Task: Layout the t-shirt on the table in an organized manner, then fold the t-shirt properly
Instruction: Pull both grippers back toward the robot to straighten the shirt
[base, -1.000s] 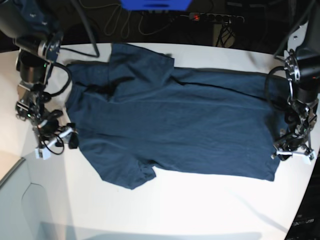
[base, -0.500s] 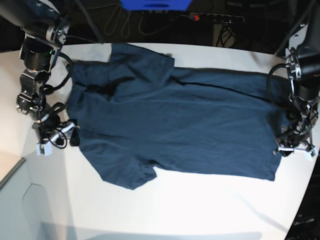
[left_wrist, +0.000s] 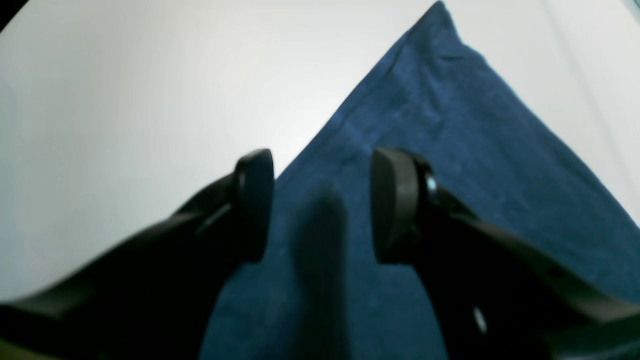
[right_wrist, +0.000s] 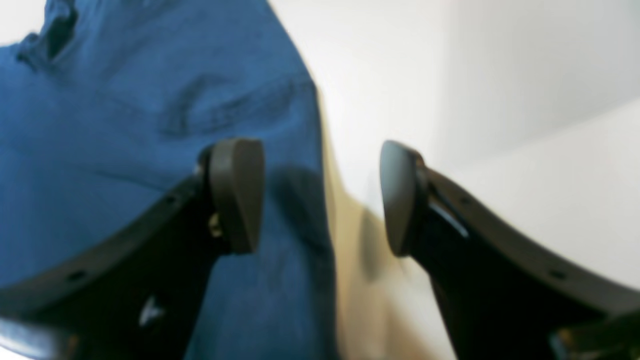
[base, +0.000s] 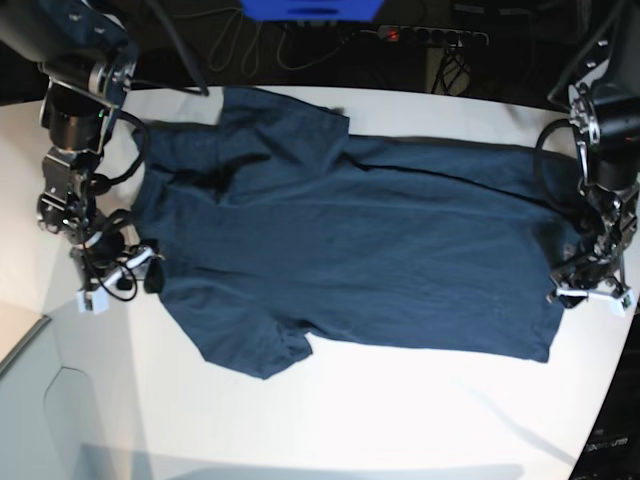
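T-shirt (base: 350, 250): spread mostly flat on worktop (base: 400, 420), sleeves rumpled, unfolded. Left pincer (left_wrist: 322, 205) spread over hem; right pincer (right_wrist: 320, 195) spread at shoulder edge. Folding remains.

t-shirt (right_wrist: 125, 125) blurred, cut off at frame edges; table (right_wrist: 500, 75) blurred

The t-shirt (base: 360, 250) is soft, matt, wrinkled cloth; the table (base: 400, 410) is smooth, faintly glossy white.
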